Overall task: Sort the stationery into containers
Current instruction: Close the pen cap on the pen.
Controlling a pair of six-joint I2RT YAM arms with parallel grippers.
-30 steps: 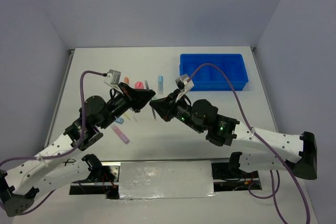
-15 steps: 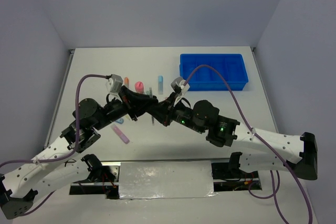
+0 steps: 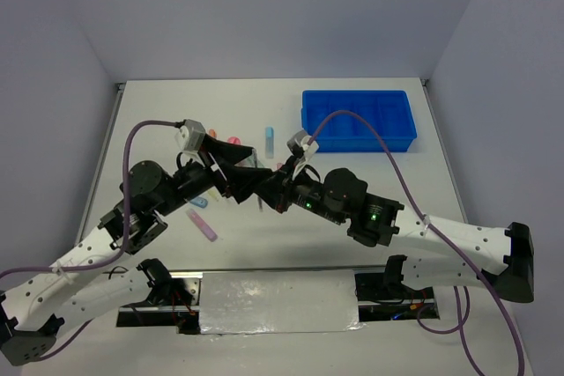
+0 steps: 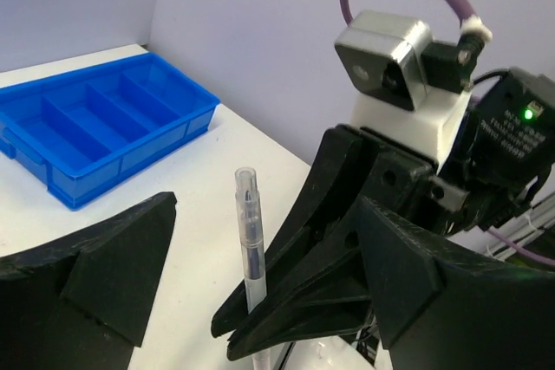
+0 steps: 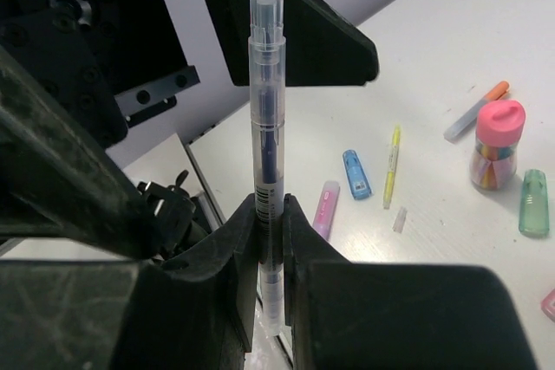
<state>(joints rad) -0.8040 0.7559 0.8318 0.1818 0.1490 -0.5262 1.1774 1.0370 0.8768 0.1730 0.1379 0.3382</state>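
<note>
A clear slim pen (image 5: pixel 267 127) with dark ink stands upright above the table, and my right gripper (image 5: pixel 269 205) is shut on its lower barrel. My left gripper (image 4: pixel 264 214) faces it with its jaws open wide on either side of the pen (image 4: pixel 250 257), not touching it. The two grippers meet over the table's middle (image 3: pixel 260 184). The bright blue divided tray (image 3: pixel 357 142) sits at the back right, also seen in the left wrist view (image 4: pixel 130 158). Loose stationery lies on the table: a pink highlighter (image 5: pixel 325 208), a blue highlighter (image 5: pixel 355 172) and a thin yellow stick (image 5: pixel 392 162).
A pink-capped tube (image 5: pixel 497 140), an orange-capped marker (image 5: pixel 475 110) and a green highlighter (image 5: pixel 533 201) lie beyond the pen. A purple highlighter (image 3: pixel 204 226) lies under the left arm. A light blue highlighter (image 3: pixel 270 138) rests left of the tray.
The two grippers stayed together over the table's middle. My left gripper, shut before, has opened; the right gripper still holds the pen.
</note>
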